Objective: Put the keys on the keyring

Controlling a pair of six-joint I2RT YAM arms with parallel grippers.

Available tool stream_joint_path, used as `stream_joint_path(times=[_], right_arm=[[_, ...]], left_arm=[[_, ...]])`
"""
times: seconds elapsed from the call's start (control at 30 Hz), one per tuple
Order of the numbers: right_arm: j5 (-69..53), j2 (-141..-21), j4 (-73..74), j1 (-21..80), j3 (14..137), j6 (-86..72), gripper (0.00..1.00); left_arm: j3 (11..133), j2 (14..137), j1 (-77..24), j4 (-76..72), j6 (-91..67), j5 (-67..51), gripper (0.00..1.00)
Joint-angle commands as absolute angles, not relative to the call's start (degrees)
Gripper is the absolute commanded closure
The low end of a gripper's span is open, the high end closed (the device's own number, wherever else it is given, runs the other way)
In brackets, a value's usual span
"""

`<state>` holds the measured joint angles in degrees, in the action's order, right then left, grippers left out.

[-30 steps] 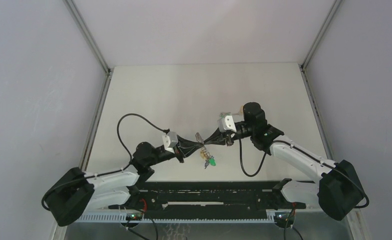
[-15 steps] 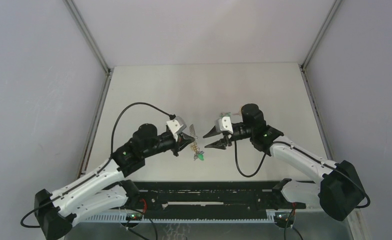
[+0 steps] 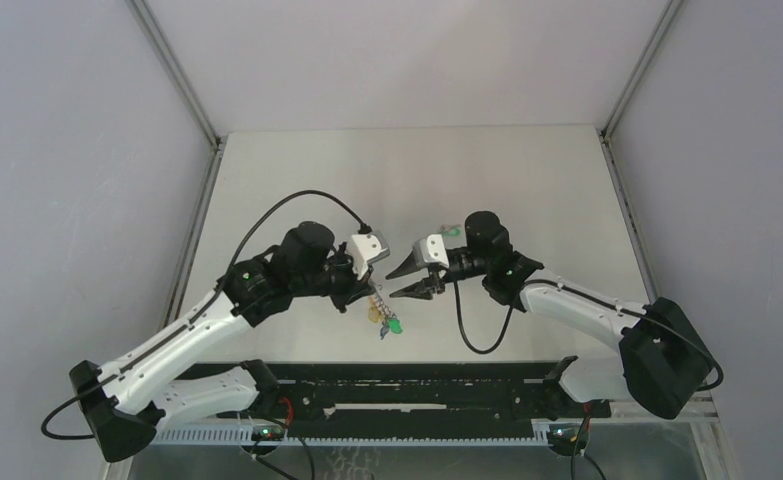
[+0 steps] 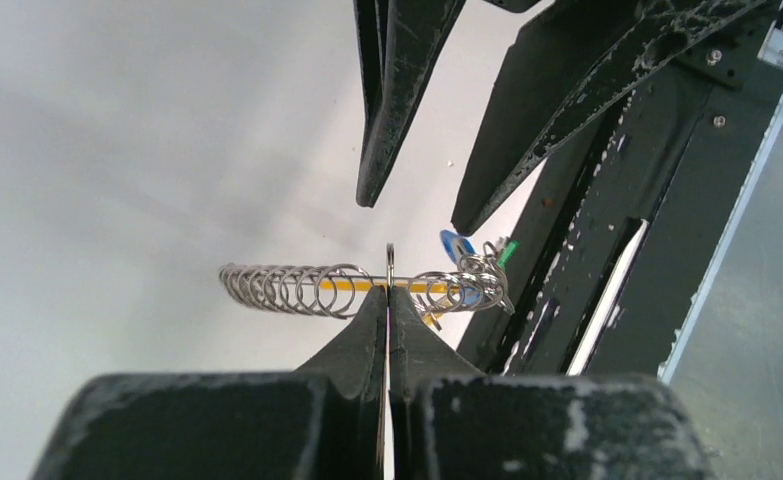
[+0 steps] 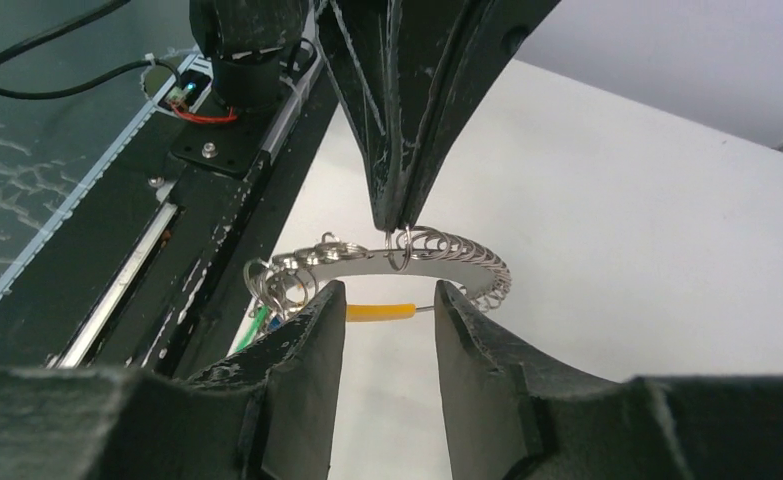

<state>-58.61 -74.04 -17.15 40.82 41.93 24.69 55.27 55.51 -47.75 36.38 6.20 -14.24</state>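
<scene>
One keyring (image 4: 297,289), silvery wire coils plus a yellow band, hangs over the surface (image 3: 417,180), clamped in the left claw (image 4: 389,292); keys (image 4: 457,246) cluster at its 3 o'clock end. Right claw (image 5: 387,300) stands apart, empty.

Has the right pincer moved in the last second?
Yes. The right pincer opened and shifted left, toward the table's left edge.

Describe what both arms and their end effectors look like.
The left arm and right arm have white shells with black joints. A black cable loops from each wrist. The left end effector and right end effector have black, tapered, white-flecked fingers and a pale camera block.
</scene>
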Motion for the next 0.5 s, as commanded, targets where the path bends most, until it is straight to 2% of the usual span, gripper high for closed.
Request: stream_joint_path(times=[0.0,0.33,0.47], right_arm=[[-59.7,-75.22,-25.32,41.76,42.28,19.62,0.63],[-61.29,-78.37,-32.19,43.42,42.28,14.99,0.68],[-62.26,-78.5,-32.78,43.5,42.34,14.5,0.77]], left_arm=[[61.48,56.59,-48.16,40.22,8.57,-16.17,1.0],[65.27,58.96,-49.12,43.26,9.37,-16.62,1.0],[65.54,59.33,-49.22,43.28,9.41,-16.17,1.0]])
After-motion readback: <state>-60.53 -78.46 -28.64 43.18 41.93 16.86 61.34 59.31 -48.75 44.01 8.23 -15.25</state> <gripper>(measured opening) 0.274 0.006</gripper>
